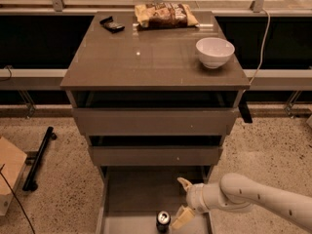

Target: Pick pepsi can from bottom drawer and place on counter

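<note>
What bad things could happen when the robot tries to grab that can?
The tool hangs open beside the can in the bottom drawer. One finger sits very near the can, so it might knock it over. Lifting it, the arm could bump the drawers above. On the counter, the can could hit the bowl.
</note>
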Action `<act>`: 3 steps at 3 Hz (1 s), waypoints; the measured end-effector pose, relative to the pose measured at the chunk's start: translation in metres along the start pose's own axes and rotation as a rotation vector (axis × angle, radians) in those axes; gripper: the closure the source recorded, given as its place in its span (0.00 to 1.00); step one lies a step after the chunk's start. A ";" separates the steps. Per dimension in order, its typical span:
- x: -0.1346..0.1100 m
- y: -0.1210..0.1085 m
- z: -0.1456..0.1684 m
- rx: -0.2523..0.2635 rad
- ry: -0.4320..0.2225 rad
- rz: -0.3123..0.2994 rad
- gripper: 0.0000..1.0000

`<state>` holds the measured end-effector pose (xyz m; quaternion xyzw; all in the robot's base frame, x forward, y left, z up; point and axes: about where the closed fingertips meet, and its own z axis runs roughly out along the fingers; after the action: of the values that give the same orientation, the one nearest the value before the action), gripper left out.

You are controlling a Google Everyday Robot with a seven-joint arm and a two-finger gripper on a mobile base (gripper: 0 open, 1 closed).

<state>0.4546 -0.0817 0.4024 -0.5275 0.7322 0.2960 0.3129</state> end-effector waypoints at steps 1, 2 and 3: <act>0.030 -0.008 0.032 -0.006 -0.002 0.041 0.00; 0.053 -0.015 0.057 -0.022 0.001 0.085 0.00; 0.077 -0.019 0.077 -0.041 0.005 0.134 0.00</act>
<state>0.4650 -0.0730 0.2927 -0.4844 0.7606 0.3298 0.2795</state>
